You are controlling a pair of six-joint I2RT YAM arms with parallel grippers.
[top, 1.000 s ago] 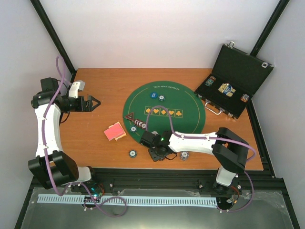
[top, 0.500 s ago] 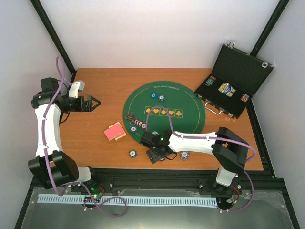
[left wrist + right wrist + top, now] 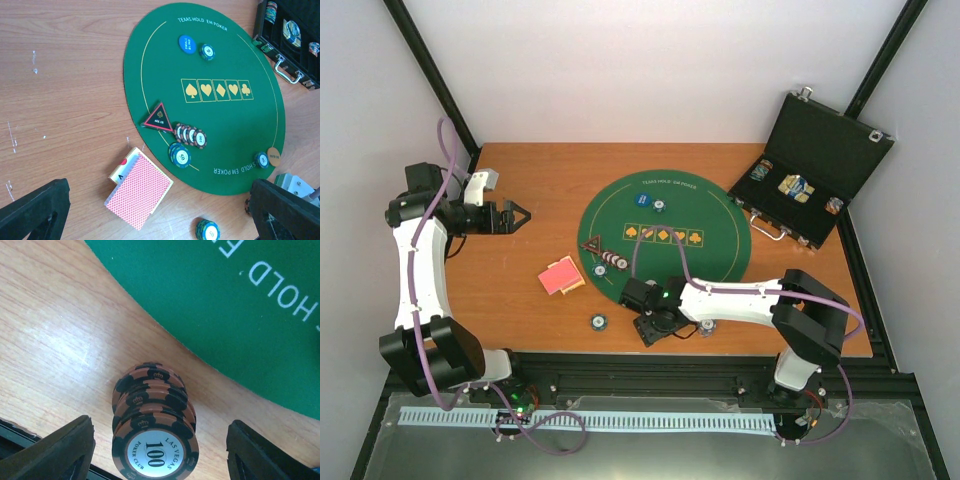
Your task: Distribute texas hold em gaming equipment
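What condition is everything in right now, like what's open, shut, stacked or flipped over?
Black case: open, lid up.
Left gripper: open, empty.
Right gripper: open, fingers either side of the orange chip stack, not touching it.
Orange chip stack: upright on the wooden table, slightly staggered.
Card pile: backs up, one face-up card showing beneath.
Maroon chips: toppled in an overlapping row on the green mat.
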